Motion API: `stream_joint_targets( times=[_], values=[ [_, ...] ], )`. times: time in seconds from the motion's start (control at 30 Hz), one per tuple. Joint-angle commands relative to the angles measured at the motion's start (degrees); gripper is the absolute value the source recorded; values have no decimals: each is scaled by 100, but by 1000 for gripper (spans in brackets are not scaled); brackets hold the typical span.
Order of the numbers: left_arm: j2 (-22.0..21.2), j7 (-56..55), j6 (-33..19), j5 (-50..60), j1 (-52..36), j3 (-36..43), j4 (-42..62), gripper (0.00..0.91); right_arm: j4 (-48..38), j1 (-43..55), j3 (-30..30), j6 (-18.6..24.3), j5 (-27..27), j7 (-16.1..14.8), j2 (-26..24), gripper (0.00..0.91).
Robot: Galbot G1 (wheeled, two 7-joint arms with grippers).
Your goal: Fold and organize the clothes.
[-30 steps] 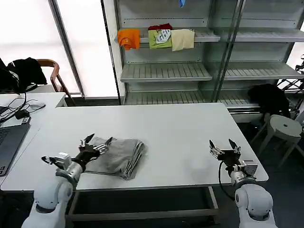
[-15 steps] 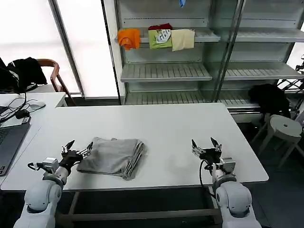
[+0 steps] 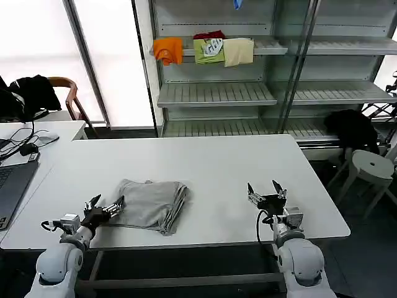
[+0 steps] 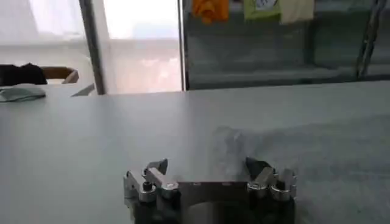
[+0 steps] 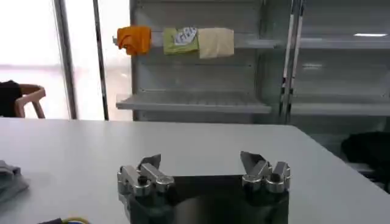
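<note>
I am hovering my left gripper [image 3: 107, 205], released, at nine o'clock of the folded light grey cotton shirt [image 3: 151, 203]; right gripper [image 3: 265, 194] idling, released; organizing probably comes next.

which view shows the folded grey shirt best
The head view: the whole folded grey shirt lies on the white table, beside the open left gripper. The left wrist view catches a blurred patch; the right wrist view an edge.

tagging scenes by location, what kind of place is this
Probably a lab or office mocked up as a clothing shop: metal shelving holding hung garments, a white table with a folded grey shirt, a laptop alongside.
</note>
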Motion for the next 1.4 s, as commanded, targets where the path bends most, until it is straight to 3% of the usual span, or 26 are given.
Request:
stream_joint_targets(
  times=[0.03, 0.5, 0.7, 0.73, 0.87, 1.03, 1.23, 1.4],
  values=[
    [-22, 62, 346, -25, 93, 1, -74, 30, -67, 31, -85, 49, -69, 45, 61, 907],
    [-109, 308, 379, -271, 13, 69, -83, 10, -177, 117, -57, 79, -76, 85, 40, 907],
    [-135, 138, -104, 37, -30, -88, -186, 0, -240, 125, -70, 124, -109, 92, 7, 907],
    [-66, 163, -357, 471, -8, -208, -228, 0, -249, 135, -62, 129, -103, 92, 4, 907],
    [319, 163, -391, 1197, -110, -749, -343, 0, -256, 163, -82, 134, -98, 101, -20, 907],
    [1278, 336, -708, 2313, -376, -1628, 3, 0, -356, 242, -81, 194, -47, 89, -33, 907],
    [2042, 551, -702, 2617, -880, -1865, 340, 0, -571, 326, -176, 326, -43, 80, -19, 907],
    [2281, 705, -563, 2730, -1320, -1703, 227, 0, -643, 348, -191, 399, -51, 73, -35, 907]
  ],
)
